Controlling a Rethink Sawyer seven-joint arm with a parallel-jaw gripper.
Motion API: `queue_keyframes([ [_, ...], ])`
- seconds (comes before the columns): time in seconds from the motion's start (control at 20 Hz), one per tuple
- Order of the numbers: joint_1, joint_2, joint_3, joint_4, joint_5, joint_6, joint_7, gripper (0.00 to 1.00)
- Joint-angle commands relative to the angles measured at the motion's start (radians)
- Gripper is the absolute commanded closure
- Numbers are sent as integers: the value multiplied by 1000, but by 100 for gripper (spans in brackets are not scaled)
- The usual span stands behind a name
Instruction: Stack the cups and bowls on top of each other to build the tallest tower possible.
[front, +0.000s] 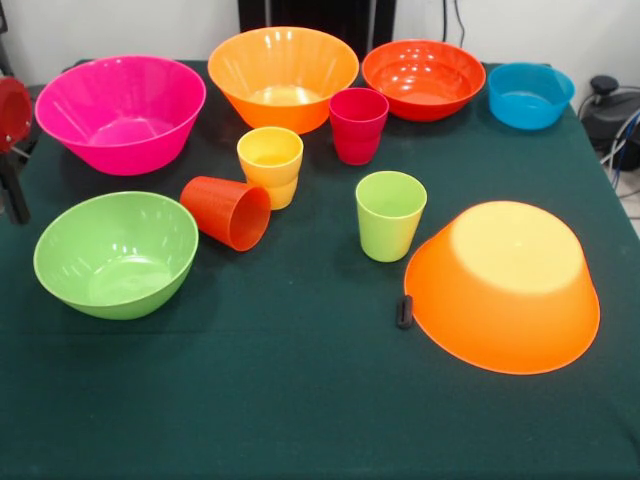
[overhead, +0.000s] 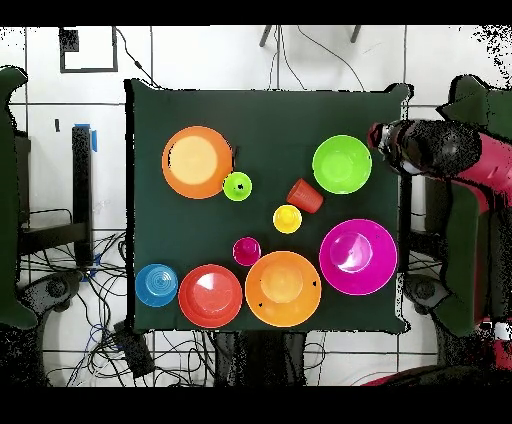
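Apparently the hand (overhead: 380, 136) sits off the table (overhead: 270, 110); its opening is unclear.

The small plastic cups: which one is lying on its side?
The orange-red ribbed plastic cup beside the lime green bowl; the yellow, crimson and lime green cups stand upright.

No readable text, labels, brands or numbers — none on any visible surface.

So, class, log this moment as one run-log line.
stack: not started | upside-down large orange plastic bowl | orange-red ribbed plastic cup: on its side | arm: off table edge | gripper: cannot tell
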Motion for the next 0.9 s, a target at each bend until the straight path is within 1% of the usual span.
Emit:
queue_keyframes([
  [0.05,3,137,22,-57,-53,36,-263,0],
  [0.2,-10,169,37,-70,-49,27,-289,0],
  [0.4,-24,205,60,-92,-41,41,-324,0],
  [0.7,-35,216,76,-95,-42,52,-339,0],
  [0.75,-41,208,77,-78,-40,49,-336,0],
  [0.9,-41,210,79,-84,-42,58,-335,0],
])
